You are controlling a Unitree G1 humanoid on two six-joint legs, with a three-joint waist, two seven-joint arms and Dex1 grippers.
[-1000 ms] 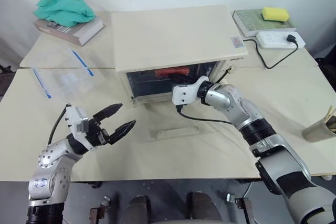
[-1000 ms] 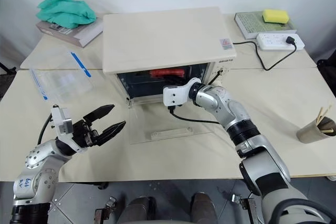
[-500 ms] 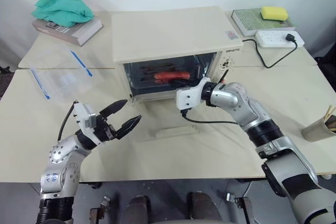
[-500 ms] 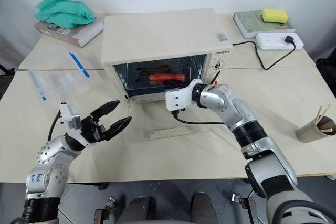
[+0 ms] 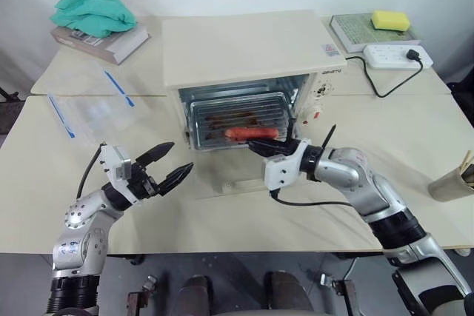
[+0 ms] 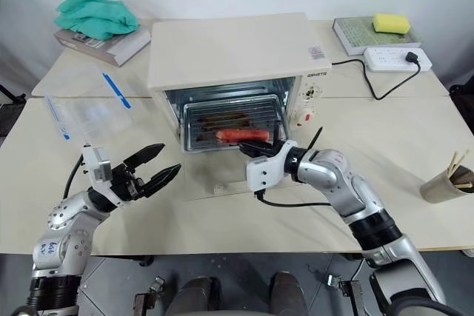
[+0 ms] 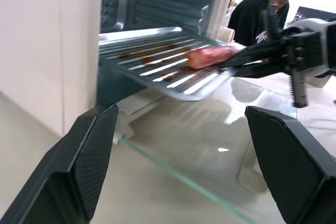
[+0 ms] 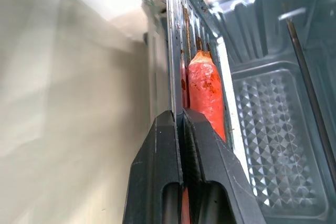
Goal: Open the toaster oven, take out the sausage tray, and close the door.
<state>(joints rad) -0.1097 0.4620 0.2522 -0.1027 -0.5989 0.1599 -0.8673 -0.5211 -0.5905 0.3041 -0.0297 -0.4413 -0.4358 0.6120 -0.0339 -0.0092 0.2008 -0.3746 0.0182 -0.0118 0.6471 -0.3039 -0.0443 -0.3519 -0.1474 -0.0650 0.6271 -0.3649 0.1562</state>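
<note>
**Right claw clamped on tray rim, tray half out of oven**

Left claw [image 5: 169, 166] spread wide, gripping nothing, hovering above the counter [image 5: 44, 183] ahead of the oven's left front corner. Fingers [image 7: 89, 156] dark and wedge-shaped, pointed toward the glass door.

Far left: green cloth [image 5: 92, 11] heaped on a book [image 5: 104, 41] at the back corner. Nearer, a clear box [image 5: 92, 112] with blue clips, flat on the counter, well apart from the left claw.

Centre: oven [image 5: 248, 46], cream-white, cavity exposed. Door [image 5: 244, 183] dropped fully down, lying flat on the counter in front, bar handle at its near edge. Tray [image 5: 238, 120] drawn partway out of the cavity, jutting over the lowered door, back end inside. Ridged bottom with brown stains. Sausage [image 5: 252, 133], red-orange, lying crosswise near the tray's front edge.

Right of centre: right claw [image 5: 261, 146] pinched shut on the tray's front rim, just beside the sausage; in the right wrist view, both fingers [image 8: 157, 177] pressed together with the thin metal edge between them. Oven knobs and red button [image 6: 301, 117] on the panel just behind that wrist.

Far right: second book [image 5: 363, 29] with a yellow sponge [image 5: 389, 18] on top, a white power strip [image 5: 396, 55] beside it with a black cord running back to the oven. Cup [image 5: 452, 183] with sticks at the counter's right edge.

Left wrist view: a person in a dark shirt [image 7: 252, 17] beyond the oven.
</note>
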